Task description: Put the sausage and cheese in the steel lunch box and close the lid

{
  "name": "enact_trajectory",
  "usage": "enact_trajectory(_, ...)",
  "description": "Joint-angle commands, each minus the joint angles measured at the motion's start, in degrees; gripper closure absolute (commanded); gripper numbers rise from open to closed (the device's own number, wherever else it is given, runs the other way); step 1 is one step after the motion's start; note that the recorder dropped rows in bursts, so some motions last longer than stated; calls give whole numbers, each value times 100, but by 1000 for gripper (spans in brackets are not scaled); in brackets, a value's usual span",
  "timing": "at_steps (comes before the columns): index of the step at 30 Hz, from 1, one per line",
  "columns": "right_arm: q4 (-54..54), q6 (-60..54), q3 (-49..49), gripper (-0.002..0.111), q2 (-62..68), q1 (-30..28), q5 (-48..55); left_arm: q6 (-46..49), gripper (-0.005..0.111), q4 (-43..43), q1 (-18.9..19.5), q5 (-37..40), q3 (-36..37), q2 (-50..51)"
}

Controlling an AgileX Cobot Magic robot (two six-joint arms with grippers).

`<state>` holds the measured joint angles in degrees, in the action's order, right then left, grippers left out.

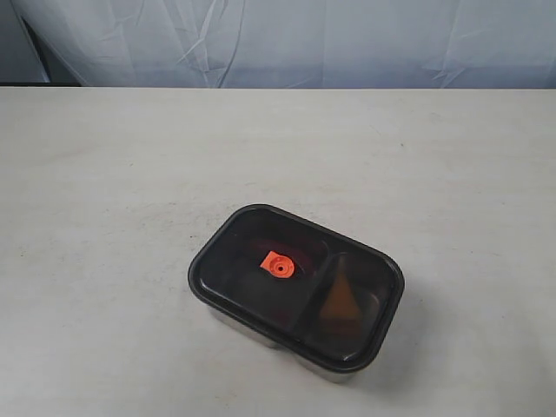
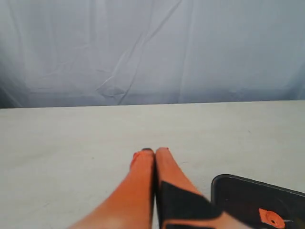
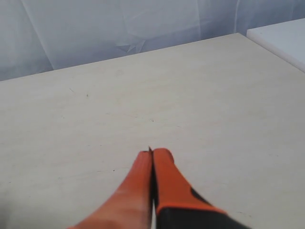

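The steel lunch box [image 1: 261, 334] sits near the table's front middle with the dark translucent lid [image 1: 243, 252] lying on top of it, orange valve [image 1: 278, 264] at its centre. Through the lid a yellow-orange shape, the cheese [image 1: 340, 297], shows dimly in the smaller right compartment. A faint reddish shape beside the valve may be the sausage; it is too dim to tell. Neither arm appears in the exterior view. My left gripper [image 2: 155, 151] is shut and empty above bare table, with a corner of the lid [image 2: 248, 195] beside it. My right gripper [image 3: 152, 152] is shut, empty, over bare table.
A pale wrinkled curtain [image 1: 287, 39] hangs behind the table's far edge. In the right wrist view a white surface [image 3: 286, 38] adjoins the table's corner.
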<state>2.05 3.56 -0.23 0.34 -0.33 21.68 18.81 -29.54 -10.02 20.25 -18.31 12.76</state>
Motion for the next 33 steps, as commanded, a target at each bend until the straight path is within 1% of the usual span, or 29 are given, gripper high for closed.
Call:
enact_trajectory(1,1,-16,23,109,-34,-34,-72,-515,107,195,714,207,453,-690)
enact_trajectory(2,1,-16,23,109,-34,-34,-72,-636,107,284,849,207,527,-769)
enact_trajectory(4,1,-16,23,109,-34,-34,-95,-1173,107,687,1068,275,694,-898)
enact_trajectory(7,1,-16,23,109,-34,-34,-95,-1833,107,1284,1233,455,841,-949)
enact_trajectory(10,1,-16,23,109,-34,-34,-95,-1881,107,1451,1232,443,1016,-998)
enact_trajectory(16,1,-16,23,109,-34,-34,-95,-1881,107,1492,1232,288,1520,-1022)
enact_trajectory(20,1,-16,23,109,-34,-34,-95,-1881,107,1585,1232,109,1831,-1228)
enact_trajectory(22,1,-16,23,109,-34,-34,-95,-1881,107,1705,1232,-118,1831,-1276)
enact_trajectory(28,1,-16,23,109,-34,-34,-95,-1881,107,1917,1232,-384,1831,-1276)
enact_trajectory(30,1,-16,23,109,-34,-34,-95,-1945,107,1917,1232,-813,1831,-1276)
enact_trajectory(33,15,-16,23,109,-34,-34,-70,-2186,107,2335,1232,-905,1831,-1276)
